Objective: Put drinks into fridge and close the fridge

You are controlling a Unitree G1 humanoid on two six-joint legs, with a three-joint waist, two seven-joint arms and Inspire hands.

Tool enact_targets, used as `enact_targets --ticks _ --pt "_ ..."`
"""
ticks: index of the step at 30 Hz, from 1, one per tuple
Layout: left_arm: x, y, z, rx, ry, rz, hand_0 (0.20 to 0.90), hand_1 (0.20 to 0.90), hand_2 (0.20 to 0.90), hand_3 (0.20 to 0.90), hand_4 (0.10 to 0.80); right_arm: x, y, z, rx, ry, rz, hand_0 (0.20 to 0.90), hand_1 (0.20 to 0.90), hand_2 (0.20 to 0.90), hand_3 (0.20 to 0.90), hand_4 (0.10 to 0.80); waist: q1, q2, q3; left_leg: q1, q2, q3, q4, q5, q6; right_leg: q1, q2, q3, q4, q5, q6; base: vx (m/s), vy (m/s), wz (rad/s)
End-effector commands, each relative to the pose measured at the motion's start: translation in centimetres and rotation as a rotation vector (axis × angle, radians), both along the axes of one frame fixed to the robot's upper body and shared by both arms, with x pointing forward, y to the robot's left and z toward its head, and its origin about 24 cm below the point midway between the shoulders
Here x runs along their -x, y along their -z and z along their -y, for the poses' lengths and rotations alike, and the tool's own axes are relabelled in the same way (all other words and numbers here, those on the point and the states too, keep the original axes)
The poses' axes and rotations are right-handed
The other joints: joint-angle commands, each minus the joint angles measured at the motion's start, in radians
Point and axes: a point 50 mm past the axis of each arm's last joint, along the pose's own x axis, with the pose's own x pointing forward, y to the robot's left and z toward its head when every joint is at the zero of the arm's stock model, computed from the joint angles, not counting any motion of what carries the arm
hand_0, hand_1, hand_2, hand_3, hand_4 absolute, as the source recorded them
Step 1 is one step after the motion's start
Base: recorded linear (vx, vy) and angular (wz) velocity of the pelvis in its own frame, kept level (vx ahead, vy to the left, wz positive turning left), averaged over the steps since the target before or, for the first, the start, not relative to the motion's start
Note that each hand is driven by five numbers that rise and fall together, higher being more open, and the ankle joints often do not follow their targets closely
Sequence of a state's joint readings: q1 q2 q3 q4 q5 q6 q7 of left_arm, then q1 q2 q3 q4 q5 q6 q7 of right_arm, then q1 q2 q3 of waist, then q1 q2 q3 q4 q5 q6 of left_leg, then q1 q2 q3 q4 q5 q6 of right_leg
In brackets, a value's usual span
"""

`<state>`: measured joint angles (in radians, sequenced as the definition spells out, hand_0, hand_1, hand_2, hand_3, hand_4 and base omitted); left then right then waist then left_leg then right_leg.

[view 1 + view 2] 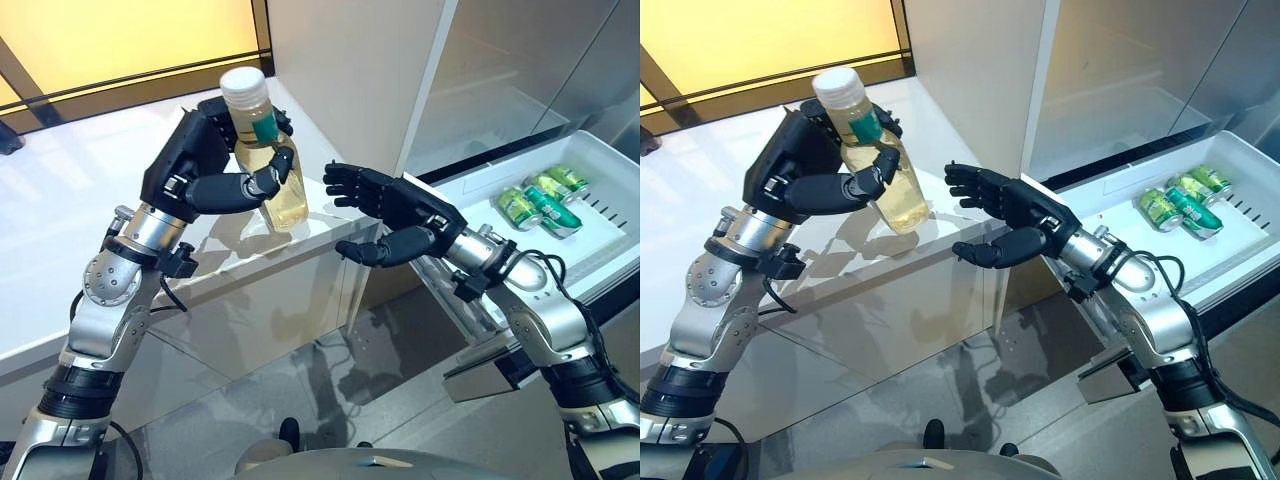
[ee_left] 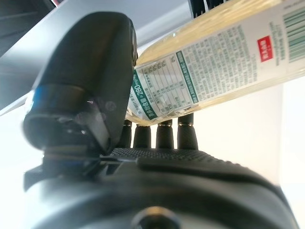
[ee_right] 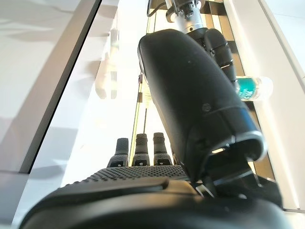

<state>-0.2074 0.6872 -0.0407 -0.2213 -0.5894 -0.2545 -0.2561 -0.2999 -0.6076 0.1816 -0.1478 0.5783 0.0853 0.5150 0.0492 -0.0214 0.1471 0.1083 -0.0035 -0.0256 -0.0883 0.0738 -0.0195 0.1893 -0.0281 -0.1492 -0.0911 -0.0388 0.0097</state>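
My left hand is shut on a clear bottle of pale yellow drink with a white cap and a green label. It holds the bottle tilted above the white counter. The bottle's label shows close up in the left wrist view, with the thumb against it. My right hand is open and empty, palm toward the bottle, a short way to its right. Green cans lie in the open white fridge drawer at the right.
The fridge's upper door stands behind the drawer. A white cabinet wall rises behind the hands. The counter's front edge runs below the hands, with grey floor beneath. A yellow-lit window is at the far left.
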Motion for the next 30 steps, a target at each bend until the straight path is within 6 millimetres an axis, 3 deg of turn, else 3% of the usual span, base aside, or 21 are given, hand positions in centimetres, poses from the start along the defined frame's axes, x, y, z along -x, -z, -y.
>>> enact_targets --ticks 1,14,30 --pt "1.5 -7.4 2.4 0.082 0.168 0.346 0.300 0.300 0.300 0.200 0.100 -0.4 -4.6 -2.4 -0.152 -0.119 0.164 0.900 0.900 0.900 0.900 0.800 -0.007 -0.003 -0.125 0.022 -0.044 -0.053 0.001 -0.090 0.018 -0.051 -0.027 0.004 0.026 0.051 0.069 0.000 0.000 0.00" --pt "1.0 -7.1 3.9 0.069 0.248 0.306 0.300 0.300 0.300 0.200 0.100 -0.5 -5.0 -5.2 -0.219 -0.220 0.109 0.900 0.900 0.900 0.900 0.800 0.002 -0.001 -0.132 0.022 -0.046 -0.058 0.001 -0.089 0.021 -0.051 -0.025 0.002 0.025 0.050 0.064 0.005 -0.001 0.00" --pt "1.1 -7.4 5.8 0.078 0.331 0.308 0.300 0.300 0.300 0.200 0.100 -0.7 -3.9 -8.0 -0.198 -0.292 0.002 0.900 0.900 0.900 0.900 0.800 0.007 -0.002 -0.129 0.030 -0.046 -0.059 0.001 -0.092 0.023 -0.041 -0.026 -0.002 0.024 0.048 0.061 0.000 0.000 0.00"
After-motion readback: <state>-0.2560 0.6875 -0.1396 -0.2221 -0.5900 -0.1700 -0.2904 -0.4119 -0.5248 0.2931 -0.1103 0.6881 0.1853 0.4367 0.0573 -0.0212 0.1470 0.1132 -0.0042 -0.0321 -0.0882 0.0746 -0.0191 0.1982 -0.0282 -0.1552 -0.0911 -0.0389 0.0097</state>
